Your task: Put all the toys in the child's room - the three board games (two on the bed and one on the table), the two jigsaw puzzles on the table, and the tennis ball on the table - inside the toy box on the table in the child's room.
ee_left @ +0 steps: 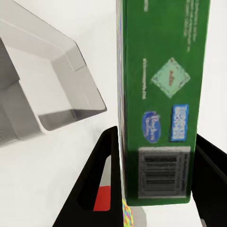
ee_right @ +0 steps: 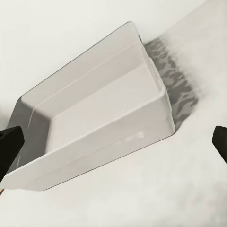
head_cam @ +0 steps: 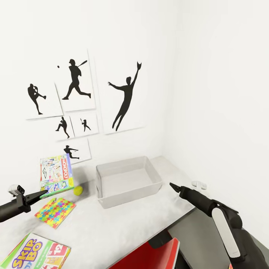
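White walls with sports silhouettes back the table (head_cam: pixel 112 228). Nearest, left of the toy box (head_cam: pixel 129 181), the left gripper (head_cam: pixel 39 194) clamps the white-green board game (head_cam: pixel 56 173) upright, likely for carrying over; right gripper (head_cam: pixel 173 185) waits, fingers spread, empty.

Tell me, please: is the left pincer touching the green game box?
Touching. In the left wrist view, the green game box stands between the two black fingers of the left pincer, which press against its sides.

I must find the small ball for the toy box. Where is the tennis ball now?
In the head view the tennis ball lies on the table, left of the toy box, just below the lifted Monopoly box.
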Tool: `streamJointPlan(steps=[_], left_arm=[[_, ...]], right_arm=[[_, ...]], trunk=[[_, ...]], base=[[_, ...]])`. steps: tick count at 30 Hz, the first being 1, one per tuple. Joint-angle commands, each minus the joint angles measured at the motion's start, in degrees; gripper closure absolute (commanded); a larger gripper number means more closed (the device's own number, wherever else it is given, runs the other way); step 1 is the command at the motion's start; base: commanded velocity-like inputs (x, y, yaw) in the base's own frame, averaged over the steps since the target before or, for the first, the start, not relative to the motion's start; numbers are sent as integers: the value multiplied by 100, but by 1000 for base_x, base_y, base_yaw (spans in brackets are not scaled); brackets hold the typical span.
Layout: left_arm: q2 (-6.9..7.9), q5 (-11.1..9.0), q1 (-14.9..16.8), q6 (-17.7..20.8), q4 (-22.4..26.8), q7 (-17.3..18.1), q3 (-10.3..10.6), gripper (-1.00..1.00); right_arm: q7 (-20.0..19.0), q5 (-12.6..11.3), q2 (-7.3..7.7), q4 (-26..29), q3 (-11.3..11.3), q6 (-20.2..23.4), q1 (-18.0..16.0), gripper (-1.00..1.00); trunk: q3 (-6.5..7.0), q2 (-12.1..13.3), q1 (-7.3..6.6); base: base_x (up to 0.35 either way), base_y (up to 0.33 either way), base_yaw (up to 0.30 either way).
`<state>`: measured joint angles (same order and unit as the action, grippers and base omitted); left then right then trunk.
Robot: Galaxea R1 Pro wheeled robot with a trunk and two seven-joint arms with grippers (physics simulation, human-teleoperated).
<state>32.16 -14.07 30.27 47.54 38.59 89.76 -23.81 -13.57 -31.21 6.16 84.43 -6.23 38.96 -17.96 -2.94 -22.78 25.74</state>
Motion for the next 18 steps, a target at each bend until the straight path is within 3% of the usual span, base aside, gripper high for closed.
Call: streamJointPlan(steps=[1,7,18], left_arm=[[1,6,5,55,0,24,1,100],[1,5,5,27,0,24,3,100],[1,1,5,20,-1,24,0,100]], right_arm=[[-23,1,-1,3,-9,33,-6,-100],[-16,1,-1,-11,-9,25,-6,-100],[-53,-7,1,-11,-18,14,-6,-100]], trunk=[[-13,-13,4],[-13,-13,4],[-13,-13,4]], base=[[6,23,0],[101,107,0],[30,12,0]])
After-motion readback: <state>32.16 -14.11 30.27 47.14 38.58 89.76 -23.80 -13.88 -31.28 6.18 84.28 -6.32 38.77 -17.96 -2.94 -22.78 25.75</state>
